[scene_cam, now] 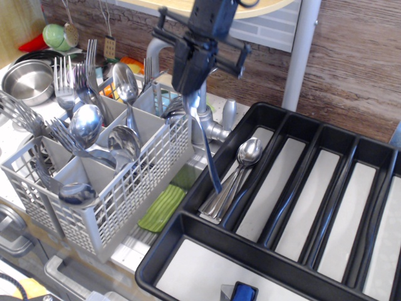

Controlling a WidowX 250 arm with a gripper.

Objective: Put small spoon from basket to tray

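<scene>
My gripper (192, 84) is shut on the bowl end of the small spoon (207, 147). The spoon hangs handle-down, its tip just over the left edge of the black tray (188, 219), above the leftmost long compartment. That compartment holds a few spoons (241, 163) lying lengthwise. The grey-white mesh basket (135, 182) stands to the left of my gripper. It holds several forks and spoons upright in its compartments.
A steel tap (200, 122) stands right behind the hanging spoon, between basket and tray. A green ribbed sponge (164, 207) lies below it. A steel pot (26, 80) sits at the far left. A grey post (301, 56) rises behind the tray.
</scene>
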